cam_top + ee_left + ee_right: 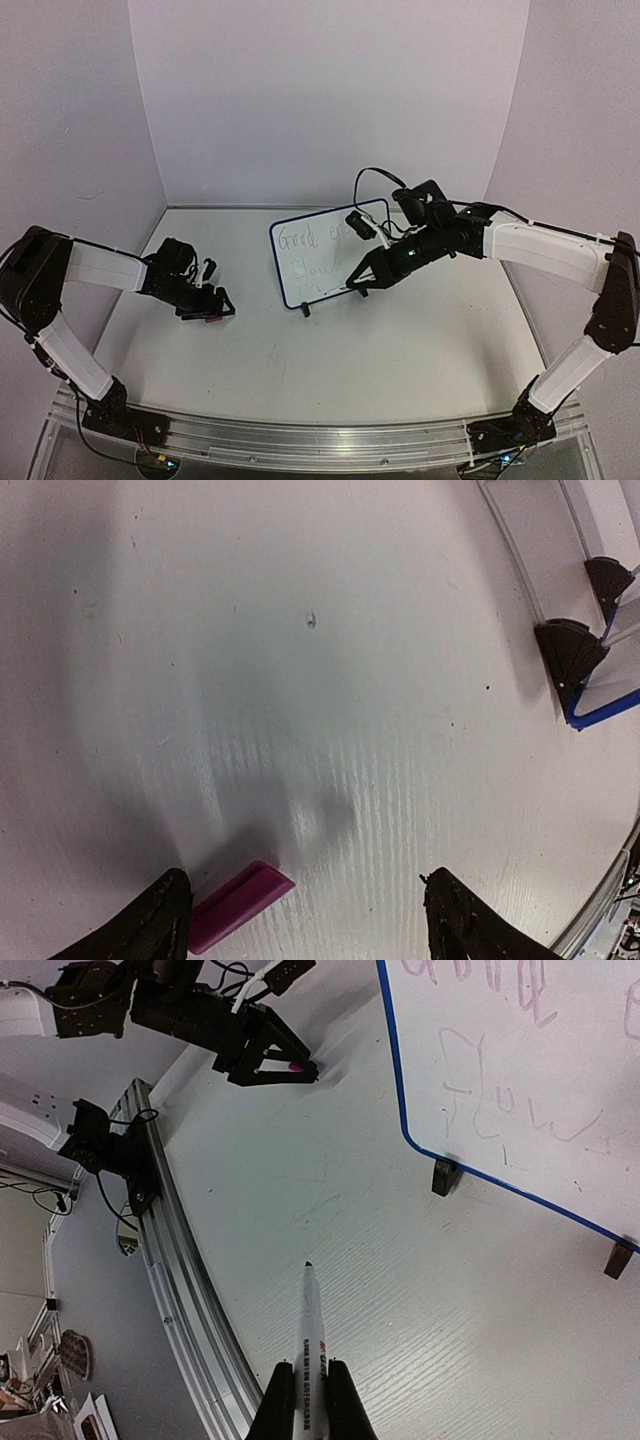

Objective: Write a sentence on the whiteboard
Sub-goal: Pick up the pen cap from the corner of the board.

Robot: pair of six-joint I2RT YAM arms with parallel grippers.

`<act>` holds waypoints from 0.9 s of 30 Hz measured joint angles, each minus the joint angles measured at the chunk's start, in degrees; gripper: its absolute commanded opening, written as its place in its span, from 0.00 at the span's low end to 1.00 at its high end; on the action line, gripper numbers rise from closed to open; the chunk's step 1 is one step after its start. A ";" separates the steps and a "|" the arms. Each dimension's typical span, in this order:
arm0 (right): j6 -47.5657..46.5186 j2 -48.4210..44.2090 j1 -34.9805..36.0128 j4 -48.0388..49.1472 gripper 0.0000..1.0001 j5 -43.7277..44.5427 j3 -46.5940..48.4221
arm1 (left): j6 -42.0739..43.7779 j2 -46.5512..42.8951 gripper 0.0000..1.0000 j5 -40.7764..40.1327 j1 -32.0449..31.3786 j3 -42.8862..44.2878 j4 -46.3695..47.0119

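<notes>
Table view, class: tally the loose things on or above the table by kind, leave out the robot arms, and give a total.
blue-framed white rectangular whiteboard: 1
white marker pen with a dark tip: 1
small magenta plastic piece: 1
Total: 3

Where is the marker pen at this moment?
In the right wrist view, the marker is clamped in the right arm's jaws, its tip over the table, short of the whiteboard's rounded corner.
</notes>
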 measured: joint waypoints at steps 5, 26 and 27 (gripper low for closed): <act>-0.02 0.00 0.00 0.20 0.00 0.15 0.00 | -1.57 -1.38 0.79 0.20 -1.92 -0.13 -3.69; 0.17 -1.51 0.00 1.05 0.00 1.11 -0.94 | -8.72 -3.37 0.79 -0.33 -8.98 -1.22 -3.52; 0.17 -1.60 0.00 1.05 0.00 1.18 -0.94 | -9.05 -3.10 0.79 -0.50 -9.01 -1.22 -2.78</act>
